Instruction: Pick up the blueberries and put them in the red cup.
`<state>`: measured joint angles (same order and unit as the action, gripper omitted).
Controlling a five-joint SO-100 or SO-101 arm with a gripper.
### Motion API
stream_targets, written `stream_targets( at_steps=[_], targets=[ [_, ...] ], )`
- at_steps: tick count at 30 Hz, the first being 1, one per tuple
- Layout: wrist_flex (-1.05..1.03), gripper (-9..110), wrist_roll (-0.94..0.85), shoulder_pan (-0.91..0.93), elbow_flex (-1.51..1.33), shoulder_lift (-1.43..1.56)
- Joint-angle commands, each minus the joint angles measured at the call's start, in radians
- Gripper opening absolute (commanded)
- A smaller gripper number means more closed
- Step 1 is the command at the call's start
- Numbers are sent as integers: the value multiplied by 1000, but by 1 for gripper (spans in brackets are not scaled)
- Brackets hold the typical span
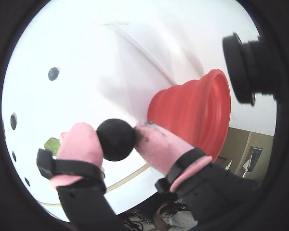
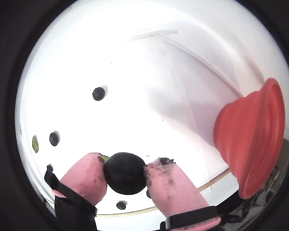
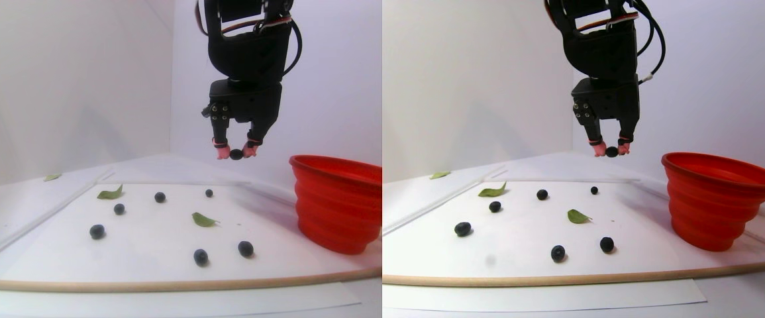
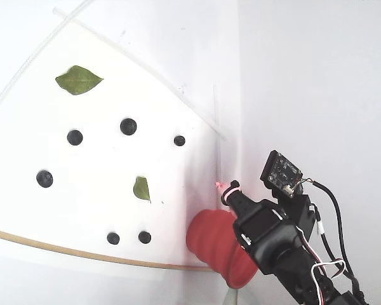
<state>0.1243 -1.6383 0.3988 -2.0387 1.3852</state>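
One blueberry [image 1: 116, 139] pinched between the pink fingertips [image 1: 80, 144] of the gripper [image 3: 237, 153], held high above the white table [image 3: 157, 258]. Red cup [image 3: 337, 202] off to the right in the stereo pair view, rim lower than the berry, so a sideways carry over the rim comes next. Six more blueberries [image 4: 128, 126] and some leaves [image 4: 79, 80] lying loose on the table.

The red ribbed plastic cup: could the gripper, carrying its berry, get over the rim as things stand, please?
Probably yes. The gripper holds a dark round blueberry raised clear of the table, about level with the red ribbed plastic cup's open rim, with nothing visible between them.
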Motion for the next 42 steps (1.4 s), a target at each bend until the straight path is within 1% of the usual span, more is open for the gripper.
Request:
stream_targets(
  at_steps=[1,24,42],
  targets=[
    [-15,14,-9,43,3,152],
    [-204,14,-52,161,20,288],
    [-265,14,-83,282,124,235]
  ],
)
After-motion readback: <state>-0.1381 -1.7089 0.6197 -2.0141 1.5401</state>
